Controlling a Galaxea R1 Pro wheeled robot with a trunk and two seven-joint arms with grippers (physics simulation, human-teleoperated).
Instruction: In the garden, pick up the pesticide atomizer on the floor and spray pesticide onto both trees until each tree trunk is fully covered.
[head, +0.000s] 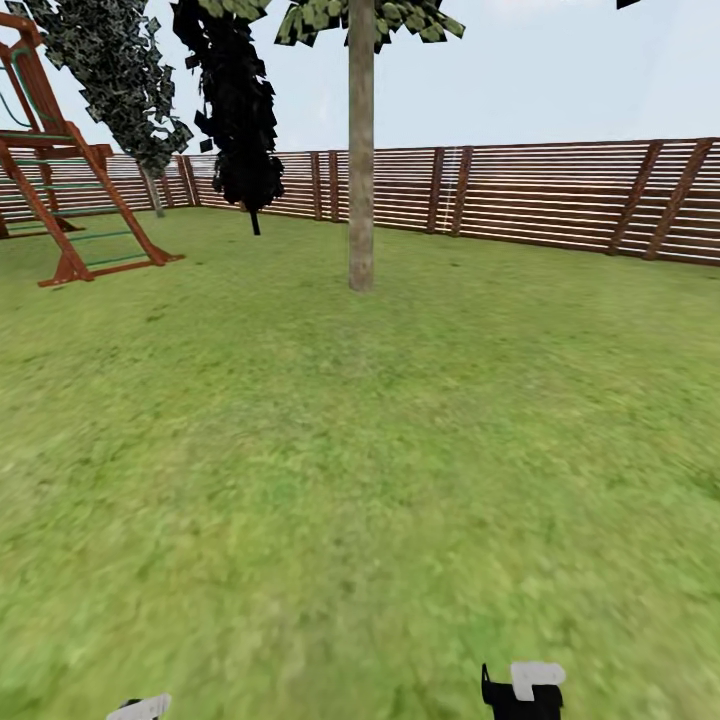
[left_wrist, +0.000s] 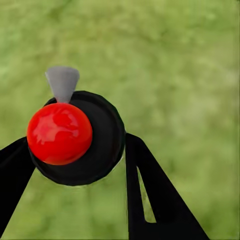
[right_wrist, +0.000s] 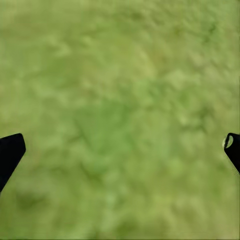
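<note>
Far left stands a red wooden climbing frame (head: 60, 190), with a near-black tree (head: 238, 110) to its right. Next comes the tree trunk (head: 361, 150), pale and upright on the lawn (head: 330, 450), well ahead of the robot before the slatted fence (head: 560, 195). The left hand (left_wrist: 75, 165) is closed on the pesticide atomizer (left_wrist: 75, 137), its black fingers (left_wrist: 150, 190) pressing both sides of the bottle, red top facing the camera, above grass. The right hand (right_wrist: 120, 150) is spread wide and holds nothing, fingertips (right_wrist: 10, 150) at the edges over grass.
</note>
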